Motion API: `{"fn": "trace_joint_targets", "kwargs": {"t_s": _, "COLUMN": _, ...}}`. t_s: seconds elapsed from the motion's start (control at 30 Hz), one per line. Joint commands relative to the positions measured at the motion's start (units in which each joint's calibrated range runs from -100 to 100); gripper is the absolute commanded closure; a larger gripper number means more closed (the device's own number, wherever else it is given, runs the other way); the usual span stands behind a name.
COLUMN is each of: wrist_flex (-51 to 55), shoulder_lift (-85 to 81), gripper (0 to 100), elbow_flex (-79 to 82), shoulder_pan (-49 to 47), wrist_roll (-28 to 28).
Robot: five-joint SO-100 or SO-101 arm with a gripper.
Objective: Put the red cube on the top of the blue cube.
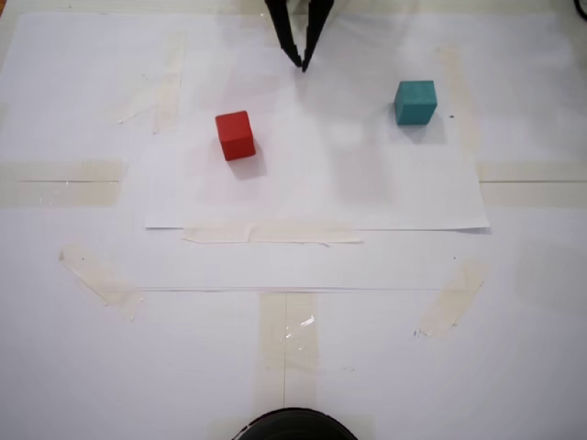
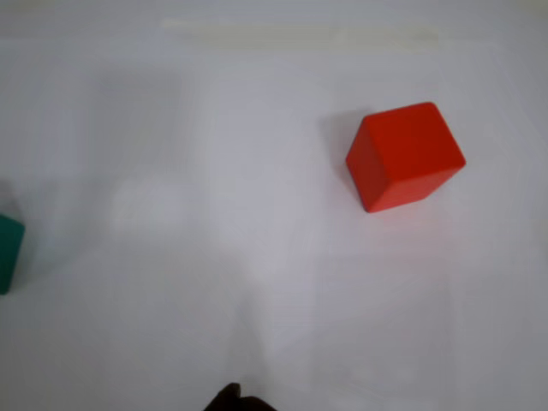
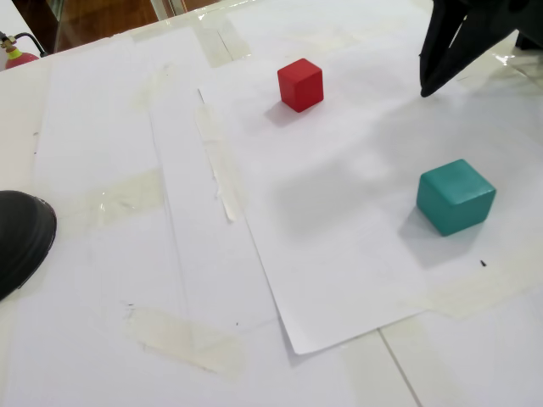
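1. Red matte faces mark the red cube (image 1: 236, 135), which sits on a white paper sheet (image 1: 321, 197) at about ten o'clock from the sheet's middle in a fixed view. It rests flat, turned slightly askew to the sheet's edges, with nothing touching it.
2. Black and pointed, the claw (image 1: 301, 62) comes in from the top edge at twelve o'clock in that fixed view, between the two cubes and beyond them. Its two fingers meet at the tips, so it is closed on nothing, and it is well apart from both cubes.
3. Teal, the blue cube (image 1: 415, 101) sits at about two o'clock on the same sheet, well apart from the red cube, also flat and free.
4. Tape strips (image 1: 272, 236) hold the sheet to the paper-covered tabletop (image 1: 514, 348), one along the sheet's near edge at six o'clock.
5. From the wrist view, the red cube (image 2: 404, 155) lies at about two o'clock, the blue cube (image 2: 8, 253) is cut off by the edge at nine o'clock, and only a dark bit of the claw shows at six o'clock.
6. From the other fixed view, the red cube (image 3: 300, 84) is at twelve o'clock, the blue cube (image 3: 455, 196) at three o'clock, and the claw (image 3: 427, 87) hangs at about two o'clock.
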Motion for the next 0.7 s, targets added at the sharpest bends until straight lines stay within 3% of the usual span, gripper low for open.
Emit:
{"fn": "trace_joint_targets", "kwargs": {"t_s": 0.0, "wrist_flex": -3.19, "shoulder_lift": -0.72, "gripper": 100, "elbow_flex": 0.81, "shoulder_pan": 0.0, "wrist_roll": 0.68}}
{"fn": "trace_joint_targets", "kwargs": {"t_s": 0.13, "wrist_flex": -5.15, "shoulder_lift": -0.46, "gripper": 100, "elbow_flex": -1.0, "shoulder_pan": -0.61, "wrist_roll": 2.0}}
{"fn": "trace_joint_targets", "kwargs": {"t_s": 0.3, "wrist_flex": -6.78, "shoulder_lift": 3.23, "gripper": 100, "elbow_flex": -10.17, "shoulder_pan": -0.83, "wrist_roll": 8.16}}
{"fn": "trace_joint_targets", "kwargs": {"t_s": 0.47, "wrist_flex": -7.92, "shoulder_lift": 16.1, "gripper": 100, "elbow_flex": -23.52, "shoulder_pan": -0.23, "wrist_roll": 14.65}}
{"fn": "trace_joint_targets", "kwargs": {"t_s": 0.67, "wrist_flex": -5.23, "shoulder_lift": 33.36, "gripper": 100, "elbow_flex": -38.95, "shoulder_pan": 3.33, "wrist_roll": 17.0}}
